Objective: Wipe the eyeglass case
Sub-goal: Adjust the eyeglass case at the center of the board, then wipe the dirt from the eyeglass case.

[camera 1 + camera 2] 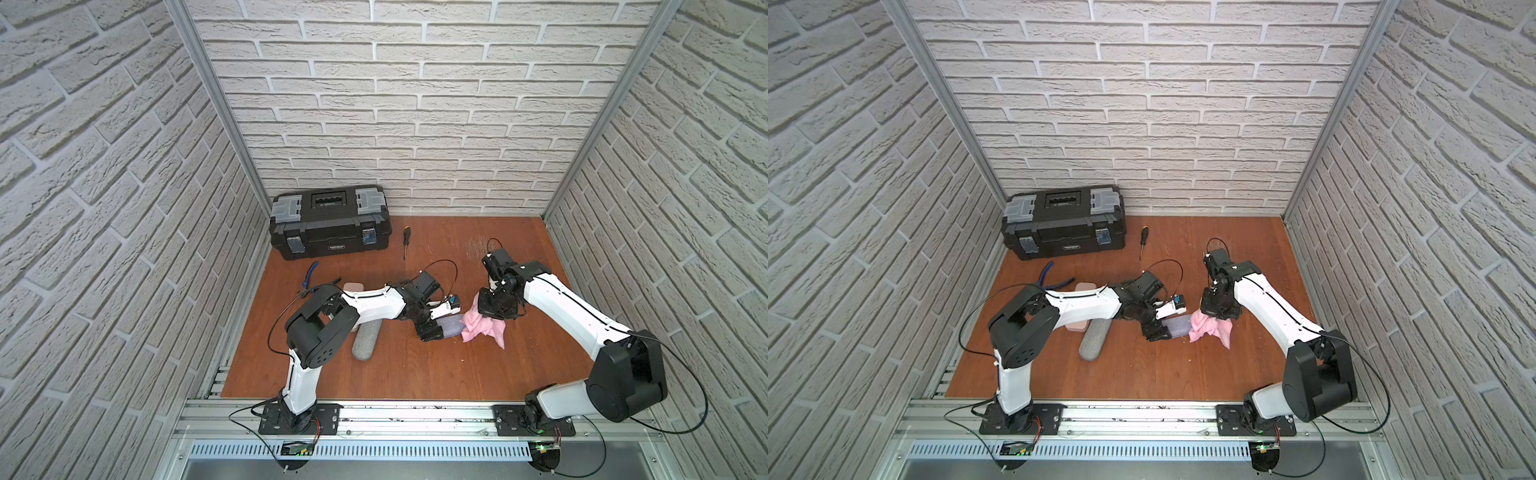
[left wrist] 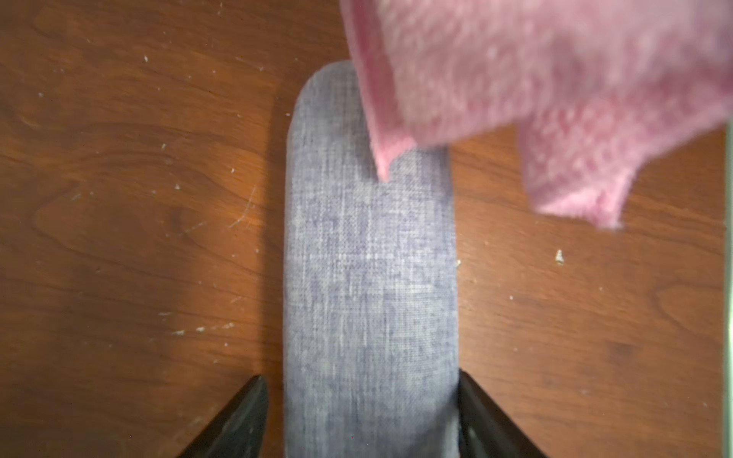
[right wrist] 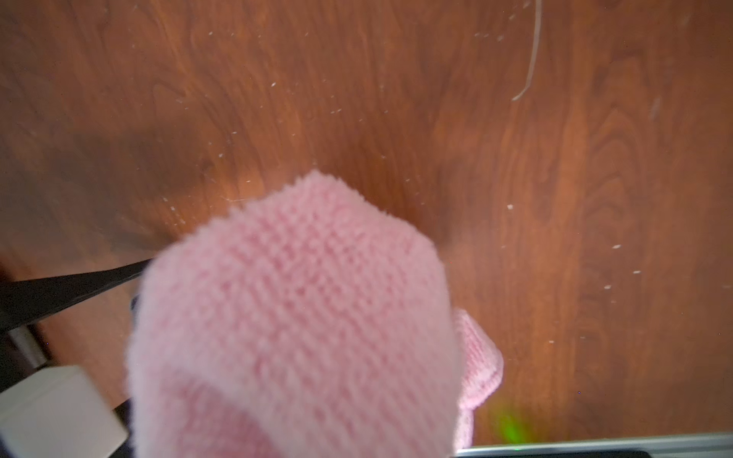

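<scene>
The eyeglass case (image 2: 369, 277) lies between the jaws of the left gripper (image 2: 360, 378); whether they clamp it I cannot tell. It looks light, stiff and fabric-covered, so hold its long sides near this end. The right gripper (image 1: 496, 309) is clenched on a pink cloth (image 3: 293, 317) draped over the far end.

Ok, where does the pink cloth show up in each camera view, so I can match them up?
Top view: pink cloth right of centre, below mid-height.
Top view: same spot, slightly nearer the picture's middle.
Left wrist: it overlaps one end of the blue-grey eyeglass case.
Right wrist: it fills the foreground, blurred.
Shared landmark: that eyeglass case, beside the cloth in both top views; not in the right wrist view.
</scene>
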Available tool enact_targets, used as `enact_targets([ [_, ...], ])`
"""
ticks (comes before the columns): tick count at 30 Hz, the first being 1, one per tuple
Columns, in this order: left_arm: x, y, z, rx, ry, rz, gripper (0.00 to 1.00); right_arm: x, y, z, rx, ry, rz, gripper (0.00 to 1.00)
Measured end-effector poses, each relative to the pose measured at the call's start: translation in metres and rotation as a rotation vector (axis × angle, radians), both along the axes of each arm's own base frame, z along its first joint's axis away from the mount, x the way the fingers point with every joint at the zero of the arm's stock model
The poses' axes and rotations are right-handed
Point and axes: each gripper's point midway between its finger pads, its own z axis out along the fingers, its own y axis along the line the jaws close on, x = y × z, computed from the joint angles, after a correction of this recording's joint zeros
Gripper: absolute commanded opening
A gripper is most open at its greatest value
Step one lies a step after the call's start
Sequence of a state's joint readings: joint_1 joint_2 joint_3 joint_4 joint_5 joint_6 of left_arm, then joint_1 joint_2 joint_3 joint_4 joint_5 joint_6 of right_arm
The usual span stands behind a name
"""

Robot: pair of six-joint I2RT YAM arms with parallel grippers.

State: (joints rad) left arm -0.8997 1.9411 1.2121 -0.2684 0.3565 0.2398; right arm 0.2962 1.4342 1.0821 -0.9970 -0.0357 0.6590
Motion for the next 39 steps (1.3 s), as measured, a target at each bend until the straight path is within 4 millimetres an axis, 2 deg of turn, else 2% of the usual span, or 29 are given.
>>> enact_targets([
  [6, -0.004, 0.001, -0.006, -0.004, -0.022, 0.018, 0.67, 0.003, 0.037, -0.028, 0.146, 0.031, -0.052, 0.02],
  [9, -0.007, 0.004, -0.007, -0.013, -0.044, 0.030, 0.66, 0.002, 0.040, -0.047, 0.154, 0.081, -0.070, 0.02],
  [12, -0.008, 0.002, -0.003, -0.037, -0.063, 0.048, 0.63, 0.004, 0.028, -0.053, 0.140, 0.103, -0.081, 0.02],
  [15, -0.011, 0.003, -0.006, -0.037, -0.078, 0.062, 0.60, 0.009, -0.013, -0.054, -0.044, 0.097, -0.079, 0.02],
  [18, -0.013, 0.003, -0.008, -0.035, -0.101, 0.074, 0.57, 0.019, -0.045, -0.039, -0.226, 0.066, -0.048, 0.02],
  [20, -0.013, 0.004, -0.008, -0.031, -0.115, 0.089, 0.56, 0.025, -0.046, -0.024, -0.262, 0.026, -0.019, 0.02],
  [23, -0.014, 0.005, -0.008, -0.027, -0.142, 0.112, 0.56, 0.028, -0.024, -0.005, -0.195, -0.036, 0.018, 0.02],
  [25, -0.013, 0.007, -0.008, -0.022, -0.159, 0.131, 0.56, 0.023, 0.000, -0.004, -0.095, -0.045, 0.028, 0.02],
  [28, -0.013, 0.008, -0.008, -0.019, -0.180, 0.152, 0.56, 0.012, 0.030, -0.025, 0.061, 0.002, 0.011, 0.02],
  [30, -0.013, 0.008, -0.008, -0.016, -0.196, 0.162, 0.56, 0.001, 0.036, -0.045, 0.109, 0.069, -0.007, 0.02],
  [31, -0.013, 0.007, -0.006, -0.020, -0.207, 0.164, 0.56, -0.002, 0.034, -0.053, 0.119, 0.099, -0.023, 0.02],
  [33, -0.013, 0.007, -0.003, -0.021, -0.221, 0.172, 0.55, 0.004, 0.022, -0.053, 0.117, 0.107, -0.043, 0.02],
  [36, -0.015, 0.009, -0.007, -0.010, -0.239, 0.177, 0.55, 0.013, -0.019, -0.054, -0.071, 0.117, -0.040, 0.02],
  [37, -0.015, 0.009, -0.007, -0.011, -0.245, 0.179, 0.55, 0.018, -0.035, -0.049, -0.160, 0.111, -0.030, 0.02],
  [39, -0.016, 0.010, -0.007, -0.009, -0.255, 0.180, 0.55, 0.030, -0.052, -0.032, -0.286, 0.074, 0.003, 0.02],
])
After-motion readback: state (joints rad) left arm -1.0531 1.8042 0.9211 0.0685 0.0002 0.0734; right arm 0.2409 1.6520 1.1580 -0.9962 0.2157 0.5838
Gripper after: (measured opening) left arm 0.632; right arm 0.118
